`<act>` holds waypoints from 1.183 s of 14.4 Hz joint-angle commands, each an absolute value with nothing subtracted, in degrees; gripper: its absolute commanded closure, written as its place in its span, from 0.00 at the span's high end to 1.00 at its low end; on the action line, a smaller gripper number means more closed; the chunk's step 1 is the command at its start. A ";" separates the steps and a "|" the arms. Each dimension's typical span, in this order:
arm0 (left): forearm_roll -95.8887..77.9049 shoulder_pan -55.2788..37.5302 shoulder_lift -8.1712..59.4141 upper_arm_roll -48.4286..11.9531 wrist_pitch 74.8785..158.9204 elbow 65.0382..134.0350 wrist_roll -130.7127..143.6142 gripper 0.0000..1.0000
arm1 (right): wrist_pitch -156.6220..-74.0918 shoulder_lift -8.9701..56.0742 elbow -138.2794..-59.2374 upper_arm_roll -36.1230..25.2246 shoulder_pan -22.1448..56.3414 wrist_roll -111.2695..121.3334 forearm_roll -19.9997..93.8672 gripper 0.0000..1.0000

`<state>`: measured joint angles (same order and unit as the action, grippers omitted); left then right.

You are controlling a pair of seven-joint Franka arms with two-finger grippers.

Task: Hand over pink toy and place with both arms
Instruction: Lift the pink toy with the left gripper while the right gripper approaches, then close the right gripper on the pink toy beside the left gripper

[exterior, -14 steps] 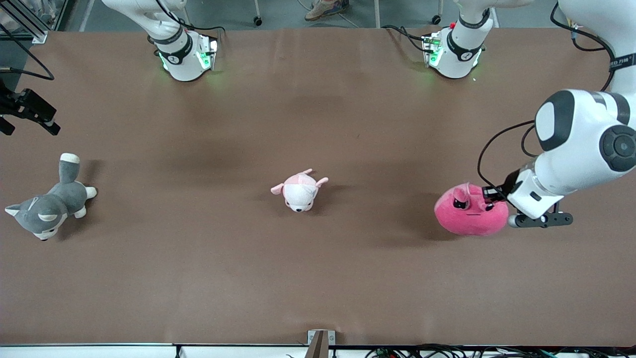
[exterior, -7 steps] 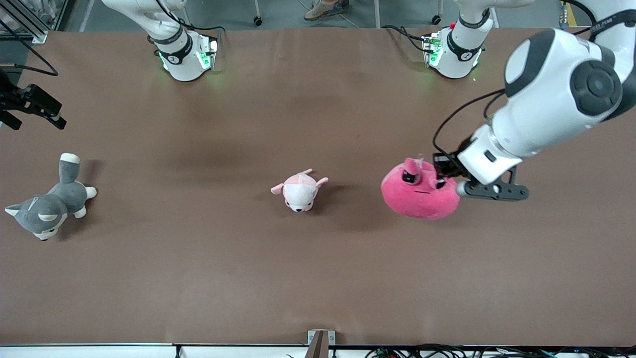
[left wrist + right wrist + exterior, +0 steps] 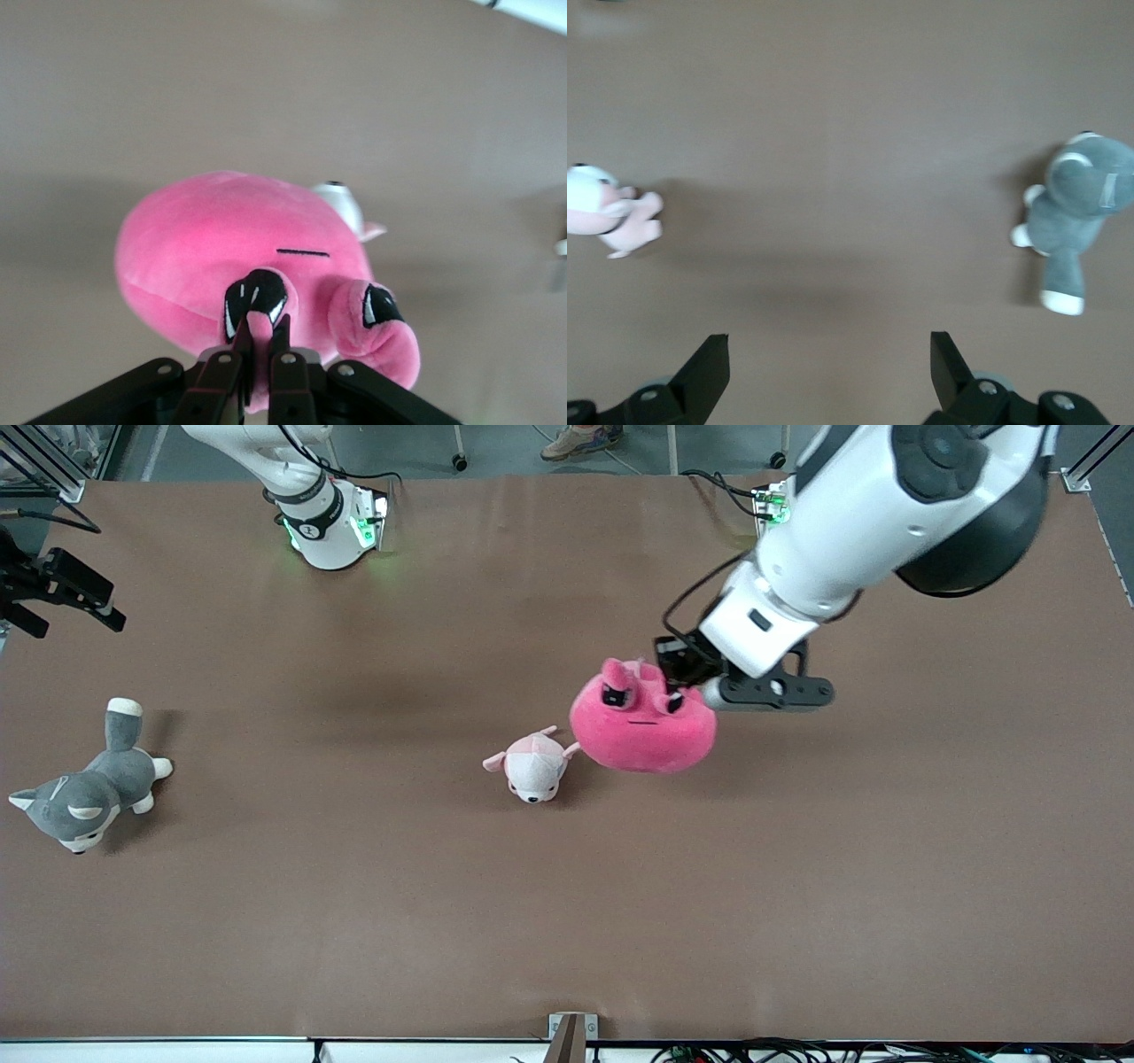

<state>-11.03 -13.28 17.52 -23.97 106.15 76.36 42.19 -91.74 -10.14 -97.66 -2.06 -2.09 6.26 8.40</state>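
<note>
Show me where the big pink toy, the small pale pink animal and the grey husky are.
pink toy [image 3: 642, 735], front view, its round body.
pale pink animal [image 3: 532, 766], front view, its back.
grey husky [image 3: 84, 793], front view, its body.

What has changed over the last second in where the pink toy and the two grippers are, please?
The left gripper, shut on the pink toy throughout, carried it in the air from the left arm's end of the table to the middle, beside the pale pink plush. The right gripper stayed open and waiting near its end; that plush and the grey husky did not move.
</note>
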 commanded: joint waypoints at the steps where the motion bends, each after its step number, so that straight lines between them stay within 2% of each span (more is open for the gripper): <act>1: -12.74 -18.44 19.60 -23.65 111.95 73.66 51.29 0.00 | -90.53 -8.97 -96.85 -2.20 -1.76 6.77 17.80 0.99; 3: -13.01 -20.29 21.78 -24.17 116.34 71.56 57.80 0.00 | -90.79 -7.30 -96.77 -2.20 -0.36 6.68 22.91 0.85; 5: -13.09 -23.36 23.28 -24.08 119.86 70.14 63.08 0.00 | -90.88 -5.11 -96.77 -2.20 0.52 6.50 28.62 0.79; 9: -13.10 -28.38 25.75 -23.99 128.74 70.05 71.18 0.00 | -91.49 -0.53 -96.68 -2.20 3.15 6.50 40.50 0.76; 17: -13.01 -30.67 27.42 -23.38 131.31 70.14 73.92 0.00 | -92.90 0.09 -96.50 -2.20 8.61 2.90 45.35 0.76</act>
<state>-12.34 -29.87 26.71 -23.85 131.01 72.07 73.21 -92.65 0.43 -96.30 -1.66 7.81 3.75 43.90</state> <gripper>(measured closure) 0.907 0.238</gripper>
